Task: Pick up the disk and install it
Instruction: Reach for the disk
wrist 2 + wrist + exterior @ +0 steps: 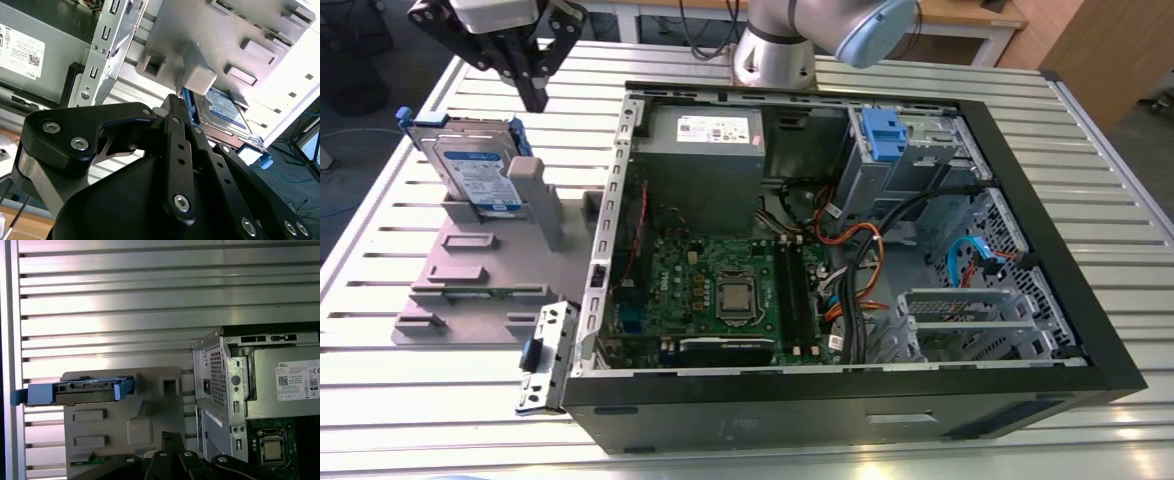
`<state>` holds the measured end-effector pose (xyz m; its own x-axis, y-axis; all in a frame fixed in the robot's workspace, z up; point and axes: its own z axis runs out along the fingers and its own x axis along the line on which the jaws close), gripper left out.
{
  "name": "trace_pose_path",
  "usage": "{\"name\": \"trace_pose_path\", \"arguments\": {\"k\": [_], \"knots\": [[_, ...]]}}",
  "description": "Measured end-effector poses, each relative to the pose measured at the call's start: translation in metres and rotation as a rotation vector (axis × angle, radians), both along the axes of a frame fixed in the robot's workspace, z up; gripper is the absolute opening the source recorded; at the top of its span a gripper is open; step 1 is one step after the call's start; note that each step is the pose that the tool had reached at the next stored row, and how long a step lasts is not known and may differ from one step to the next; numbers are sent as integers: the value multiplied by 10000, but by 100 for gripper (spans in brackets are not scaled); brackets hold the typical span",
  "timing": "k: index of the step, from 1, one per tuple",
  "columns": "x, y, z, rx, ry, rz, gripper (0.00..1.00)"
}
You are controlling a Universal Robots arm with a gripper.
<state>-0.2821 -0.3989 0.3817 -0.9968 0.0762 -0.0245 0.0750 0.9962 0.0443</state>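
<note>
Disk [479, 174] stands upright in grey holder [464, 285], jaws nearby closed on nothing.

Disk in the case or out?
Out: the disk stands on edge in the grey fixture beside the open case; the gripper holds nothing.

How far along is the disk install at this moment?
Done: nothing shows as done. The disk stands on edge in the grey holder, beside the open computer case. In hand: nothing. The hand hangs close above the disk with its fingers together, apart from it. Left: both the pickup and the install, since the disk sits outside the case.
</note>
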Motion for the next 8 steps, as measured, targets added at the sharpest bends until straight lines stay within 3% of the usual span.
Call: {"name": "trace_pose_path", "arguments": {"k": [8], "knots": [[-23, 0, -2, -1, 1, 0, 11]]}}
